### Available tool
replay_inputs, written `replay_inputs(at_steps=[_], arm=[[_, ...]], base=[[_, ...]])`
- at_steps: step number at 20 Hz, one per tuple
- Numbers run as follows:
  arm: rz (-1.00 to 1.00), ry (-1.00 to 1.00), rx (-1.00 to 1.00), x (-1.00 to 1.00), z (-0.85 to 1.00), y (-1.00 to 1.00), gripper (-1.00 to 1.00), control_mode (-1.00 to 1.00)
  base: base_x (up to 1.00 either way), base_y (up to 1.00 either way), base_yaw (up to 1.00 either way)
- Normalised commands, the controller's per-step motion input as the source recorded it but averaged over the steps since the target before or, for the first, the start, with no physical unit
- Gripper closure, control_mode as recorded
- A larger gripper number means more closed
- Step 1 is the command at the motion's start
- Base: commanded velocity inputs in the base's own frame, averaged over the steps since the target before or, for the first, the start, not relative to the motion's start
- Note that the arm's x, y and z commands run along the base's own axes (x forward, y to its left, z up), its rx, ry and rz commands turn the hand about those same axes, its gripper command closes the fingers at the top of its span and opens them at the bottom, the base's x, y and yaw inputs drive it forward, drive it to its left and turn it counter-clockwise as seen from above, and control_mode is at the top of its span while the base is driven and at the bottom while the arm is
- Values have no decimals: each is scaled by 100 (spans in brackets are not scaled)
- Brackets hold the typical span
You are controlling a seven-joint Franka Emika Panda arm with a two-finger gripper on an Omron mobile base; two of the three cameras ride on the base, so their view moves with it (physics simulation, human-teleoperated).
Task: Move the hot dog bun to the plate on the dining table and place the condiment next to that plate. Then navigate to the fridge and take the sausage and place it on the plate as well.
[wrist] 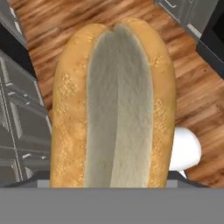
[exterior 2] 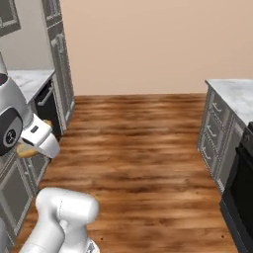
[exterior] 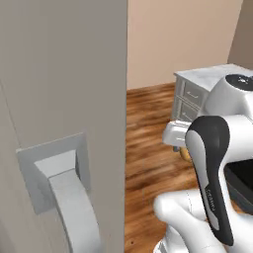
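A golden-tan split hot dog bun (wrist: 114, 105), unlabelled, sits grasped in the pincer (exterior 2: 30, 146) above brown wood-plank floor (exterior 2: 138, 148), grey cabinets (wrist: 19, 109) at nine o'clock.

Base views forward — hand view close on bun (wrist: 113, 105)

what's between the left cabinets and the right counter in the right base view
Only bare wood floor lies between the left cabinets and the right counter in the right base view.
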Motion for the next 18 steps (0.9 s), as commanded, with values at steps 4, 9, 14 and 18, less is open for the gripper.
replay_inputs(at_steps=[4,9,14,18], arm=[[0,0,0,0,0,0,100,100],[0,0,0,0,0,0,100,100],[0,0,0,0,0,0,100,100],[0,0,0,0,0,0,100,100]], base=[[-36,-70,-41],[-28,-69,-38],[62,-13,-37],[100,16,-30]])
